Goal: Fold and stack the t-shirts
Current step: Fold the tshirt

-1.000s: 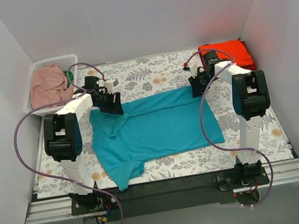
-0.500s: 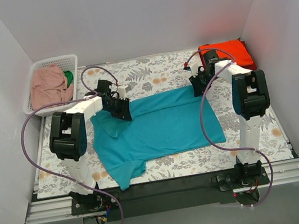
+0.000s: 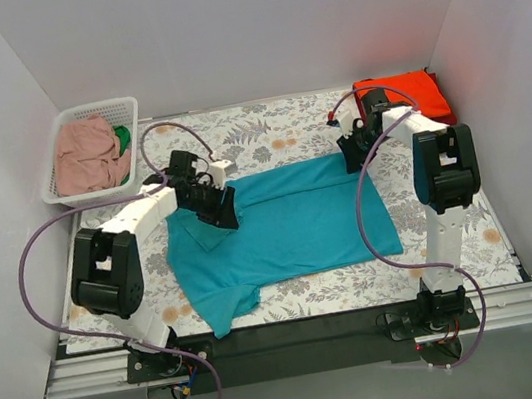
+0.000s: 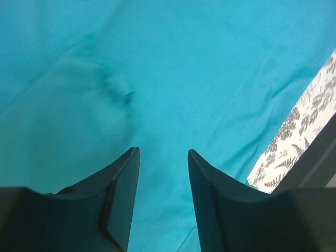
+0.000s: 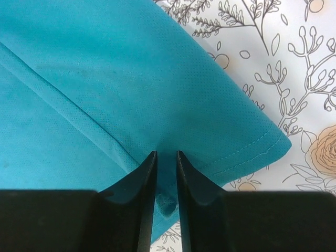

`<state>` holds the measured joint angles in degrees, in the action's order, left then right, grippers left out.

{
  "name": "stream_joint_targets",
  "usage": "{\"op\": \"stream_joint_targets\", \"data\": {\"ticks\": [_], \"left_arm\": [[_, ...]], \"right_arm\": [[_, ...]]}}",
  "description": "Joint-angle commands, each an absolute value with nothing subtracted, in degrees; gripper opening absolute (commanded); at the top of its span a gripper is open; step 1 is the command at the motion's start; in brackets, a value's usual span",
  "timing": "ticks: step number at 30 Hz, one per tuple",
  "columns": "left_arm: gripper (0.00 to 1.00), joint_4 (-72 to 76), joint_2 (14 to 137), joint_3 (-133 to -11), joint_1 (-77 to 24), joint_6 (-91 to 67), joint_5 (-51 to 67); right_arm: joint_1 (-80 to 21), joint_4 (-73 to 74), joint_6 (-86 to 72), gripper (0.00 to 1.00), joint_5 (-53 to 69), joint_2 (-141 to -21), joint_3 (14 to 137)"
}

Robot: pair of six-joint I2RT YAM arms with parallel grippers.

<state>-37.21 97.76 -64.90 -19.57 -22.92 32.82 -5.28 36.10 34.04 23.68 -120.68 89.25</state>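
Top view: I see the teal-blue short-sleeved cloth t-shirt (image 3: 291, 226) lying spread at the middle of the floral-print table cloth (image 3: 264, 124). Its hem points toward 3 o'clock and one sleeve toward 7 o'clock. The left gripper (image 3: 219, 207) sits low over the shirt's 10 o'clock part, where the cloth lies doubled over. In the left wrist view its fingers (image 4: 123, 178) stand apart with smooth cloth showing between them, nothing pinched. The right gripper (image 3: 352, 153) is at the shirt's 1 o'clock corner. In the right wrist view its fingers are nearly together, nipping a small tuck of teal cloth just inside the stitched hem corner. The orange-red cloth t-shirt (image 3: 406, 94) lies folded at the table's 1 o'clock corner, near that gripper but apart from it. The white plastic lattice basket (image 3: 95, 109) at 10 o'clock holds a crumpled dusty pink cloth shirt (image 3: 87, 155), with a bit of green cloth (image 3: 123, 138) at its 3 o'clock side.
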Motion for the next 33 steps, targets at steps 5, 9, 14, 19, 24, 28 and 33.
{"op": "stream_joint_targets", "data": {"ticks": [5, 9, 14, 19, 24, 28, 33], "left_arm": [[0.44, -35.95, 91.58, -66.0, -9.32, -25.4, 30.42], [0.48, -35.68, 94.12, -66.7, -6.6, -26.54, 27.16], [0.52, -34.63, 97.11, -67.76, -4.22, -29.44, 24.18], [0.56, -35.16, 97.3, -68.2, -1.76, -31.2, 24.61], [0.56, -35.42, 98.17, -67.76, 2.0, -32.25, 27.06], [0.56, -35.25, 100.45, -69.43, 4.22, -33.92, 30.4], [0.59, -33.93, 102.48, -70.84, 4.83, -35.24, 29.8]], "right_arm": [[-5.88, 39.29, 37.26, 0.35, 22.42, -115.49, 90.0], [-7.2, 39.99, 40.16, 0.38, 20.13, -115.58, 90.0], [-8.26, 40.25, 42.62, 0.42, 17.85, -116.01, 89.21], [-8.44, 40.69, 45.17, 0.44, 16.0, -116.72, 88.6], [-8.44, 41.22, 47.54, 0.43, 15.56, -116.28, 86.84], [-8.44, 41.66, 48.16, 0.44, 15.82, -115.4, 86.13], [-8.52, 42.1, 49.48, 0.47, 16.17, -114.0, 85.69]]}}
